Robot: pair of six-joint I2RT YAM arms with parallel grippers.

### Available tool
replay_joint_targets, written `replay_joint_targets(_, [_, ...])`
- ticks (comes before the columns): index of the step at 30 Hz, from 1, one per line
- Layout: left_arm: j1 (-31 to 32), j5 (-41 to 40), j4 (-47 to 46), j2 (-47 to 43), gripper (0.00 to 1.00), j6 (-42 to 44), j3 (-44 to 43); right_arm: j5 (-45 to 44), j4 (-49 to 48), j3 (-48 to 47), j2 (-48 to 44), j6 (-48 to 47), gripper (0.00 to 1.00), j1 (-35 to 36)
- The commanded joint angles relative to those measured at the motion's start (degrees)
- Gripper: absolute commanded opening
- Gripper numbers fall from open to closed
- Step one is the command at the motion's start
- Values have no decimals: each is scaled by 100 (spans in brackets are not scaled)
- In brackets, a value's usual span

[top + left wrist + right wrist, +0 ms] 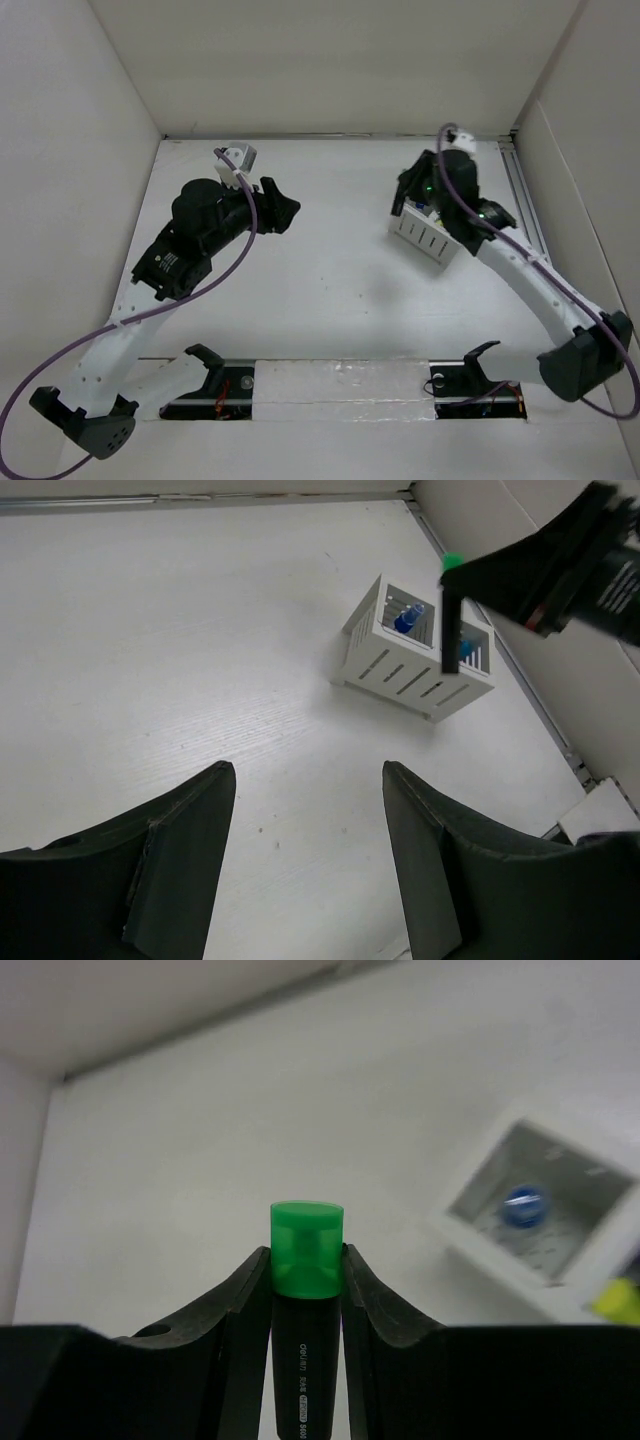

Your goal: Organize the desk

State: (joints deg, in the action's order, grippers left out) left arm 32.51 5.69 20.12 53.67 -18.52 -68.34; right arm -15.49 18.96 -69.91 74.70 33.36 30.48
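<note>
Matte white surface [320, 300], faintly grained and rectangular, walled by upright white panels [330, 60] at its left, far and right edges. A broad open stretch lies between the two arms. A slotted white box tray [400, 675] stands on the surface close to the right panel, and one compartment holds a blue-capped item [408, 617]. Right gripper [306, 1260]: fingers pinch a black marker [305, 1380] with a green cap, held above the tray. Left gripper [307, 770]: fingers spread wide over the surface left of centre.
</note>
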Motion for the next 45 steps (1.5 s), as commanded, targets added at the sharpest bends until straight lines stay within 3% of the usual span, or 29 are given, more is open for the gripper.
replay_joint_targets(1, [-17, 309, -526, -41, 57, -160, 127, -271, 38, 381, -481, 64, 3, -1126])
replay_joint_targets(5, [-17, 599, -606, 82, 56, -274, 198, -490, -261, 785, -790, 126, 4, -2255])
replay_joint_targets(11, [-17, 415, -623, -23, 56, -336, 250, -1122, -296, 663, -272, 74, 6, -2819])
replay_joint_targets(16, [-17, 327, -396, -137, 56, -354, 242, -1369, -349, 645, 54, -163, 7, -2767])
replay_joint_targets(24, [-70, 28, -237, -393, 57, -328, 234, -2599, -33, 786, 335, -111, 11, -2214])
replay_joint_targets(31, [-70, 19, -272, -436, 56, -354, 233, -2872, 256, 672, 677, -41, 14, -2081])
replay_joint_targets(37, [-70, -15, -105, -401, 57, -292, 163, -3074, 495, 645, 687, 65, 32, -1791])
replay_joint_targets(40, [-70, -51, -166, -436, 57, -292, 215, -2961, 529, 645, 468, 109, 46, -1659])
replay_joint_targets(45, [-70, 2, -219, -331, 57, -275, 137, -2802, 723, 461, 99, 118, 56, -1527])
